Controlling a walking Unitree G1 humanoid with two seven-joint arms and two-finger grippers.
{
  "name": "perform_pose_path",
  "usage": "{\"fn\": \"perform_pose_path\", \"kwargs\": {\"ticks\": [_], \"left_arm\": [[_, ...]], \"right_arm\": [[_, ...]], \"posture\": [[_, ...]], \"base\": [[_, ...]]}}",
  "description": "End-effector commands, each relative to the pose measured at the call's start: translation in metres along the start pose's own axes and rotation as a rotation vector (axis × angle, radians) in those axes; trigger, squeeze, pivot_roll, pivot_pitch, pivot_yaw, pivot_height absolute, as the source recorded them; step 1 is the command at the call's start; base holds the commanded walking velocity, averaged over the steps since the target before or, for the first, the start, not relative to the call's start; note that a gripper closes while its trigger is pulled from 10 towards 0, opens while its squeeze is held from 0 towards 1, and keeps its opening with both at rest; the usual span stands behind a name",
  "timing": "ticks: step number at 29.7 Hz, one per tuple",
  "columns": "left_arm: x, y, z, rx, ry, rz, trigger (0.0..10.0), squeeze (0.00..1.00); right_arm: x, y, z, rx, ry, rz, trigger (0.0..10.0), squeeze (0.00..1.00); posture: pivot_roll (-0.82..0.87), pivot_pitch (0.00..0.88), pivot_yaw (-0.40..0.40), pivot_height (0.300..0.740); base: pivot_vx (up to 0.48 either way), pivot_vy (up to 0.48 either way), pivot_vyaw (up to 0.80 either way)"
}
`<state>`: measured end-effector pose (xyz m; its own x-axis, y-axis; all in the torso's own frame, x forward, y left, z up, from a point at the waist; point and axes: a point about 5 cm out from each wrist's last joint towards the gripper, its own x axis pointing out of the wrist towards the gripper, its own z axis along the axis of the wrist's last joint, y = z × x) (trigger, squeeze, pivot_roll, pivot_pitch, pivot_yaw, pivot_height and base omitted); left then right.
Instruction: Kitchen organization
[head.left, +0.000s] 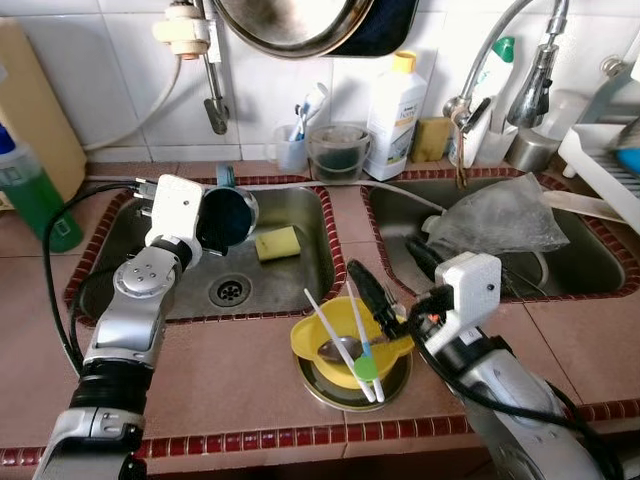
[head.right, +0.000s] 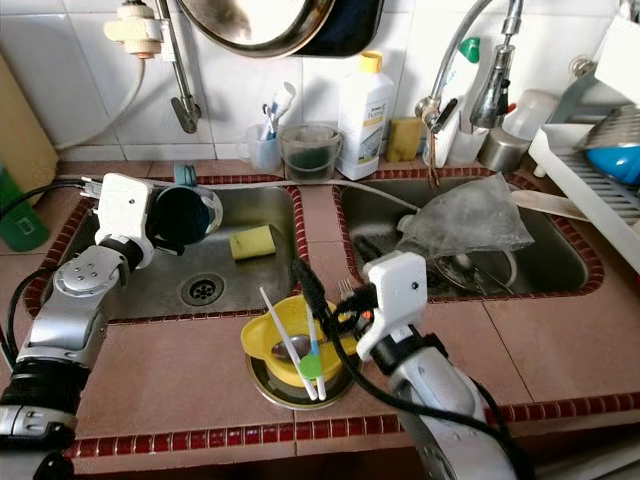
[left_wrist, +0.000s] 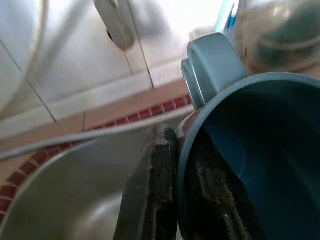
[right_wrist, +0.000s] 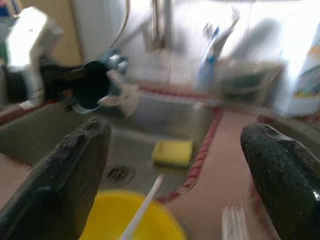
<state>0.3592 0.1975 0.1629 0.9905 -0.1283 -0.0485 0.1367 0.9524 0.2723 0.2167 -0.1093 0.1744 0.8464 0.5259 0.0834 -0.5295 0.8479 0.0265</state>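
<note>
Sink basins: brushed steel, dull sheen, some water marks. Counter: matt terracotta tile w/ glossy dark-red mosaic edging. Wall: glazed white tile, shiny. Teal mug: smooth plastic-looking, satin. Left gripper fingers: black, grainy rubbery pads. Right gripper fingers: same rough matt black. Yellow bowl: glossy plastic. Spoon: polished metal. Sponge: yellow foam, porous. Bag: crinkled translucent plastic. Pan: shiny metal. Arm shells: silver metal, white plastic housings.

Tiled counter carries a yellow bowl beside two sinks.
</note>
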Motion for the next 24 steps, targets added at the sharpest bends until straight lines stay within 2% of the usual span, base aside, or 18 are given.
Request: {"fn": "perform_pose_path", "kwargs": {"ticks": [1,5,8,10,15,19,22,24], "left_arm": [[0.003,0.002,0.004,0.038,-0.008,-0.010,10.0,0.00],[0.003,0.006,-0.009,0.054,0.051,-0.018,10.0,0.00],[0.003,0.013,-0.011,0.063,0.060,-0.011,10.0,0.00],[0.003,0.024,-0.011,0.073,0.073,0.007,10.0,0.00],[0.002,0.033,-0.012,0.092,0.094,0.022,10.0,0.00],[-0.002,0.042,-0.022,0.226,0.166,0.010,10.0,0.00],[-0.004,0.045,-0.027,0.251,0.195,0.000,10.0,0.00],[-0.005,0.046,-0.027,0.227,0.196,0.002,10.0,0.00]], "right_arm": [[-0.003,0.006,0.006,0.009,-0.002,0.037,10.0,0.00],[-0.012,0.009,0.009,0.026,0.031,0.030,10.0,0.00],[-0.015,0.009,0.011,0.028,0.046,0.018,10.0,0.00],[-0.018,0.011,0.013,0.063,0.048,0.023,10.0,0.00],[-0.020,0.012,0.014,0.082,0.053,0.024,10.0,0.00],[-0.021,0.012,0.019,0.110,0.051,0.032,10.0,0.00],[-0.021,0.009,0.022,0.131,0.044,0.028,10.0,0.00],[-0.022,0.007,0.023,0.132,0.045,0.028,10.0,0.00]], "posture": [[-0.17,0.153,0.028,0.740],[-0.18,0.176,0.026,0.740],[-0.18,0.182,0.024,0.740],[-0.18,0.185,0.022,0.740],[-0.18,0.187,0.017,0.740],[-0.18,0.185,0.015,0.740],[-0.17,0.186,0.013,0.740],[-0.17,0.182,0.012,0.740]], "base": [[0.000,0.000,0.00],[0.000,0.000,0.00],[0.000,0.000,0.00],[0.000,0.000,0.00],[0.000,0.000,0.00],[0.000,0.000,0.00],[0.000,0.000,0.00],[0.000,0.000,0.00]]}}
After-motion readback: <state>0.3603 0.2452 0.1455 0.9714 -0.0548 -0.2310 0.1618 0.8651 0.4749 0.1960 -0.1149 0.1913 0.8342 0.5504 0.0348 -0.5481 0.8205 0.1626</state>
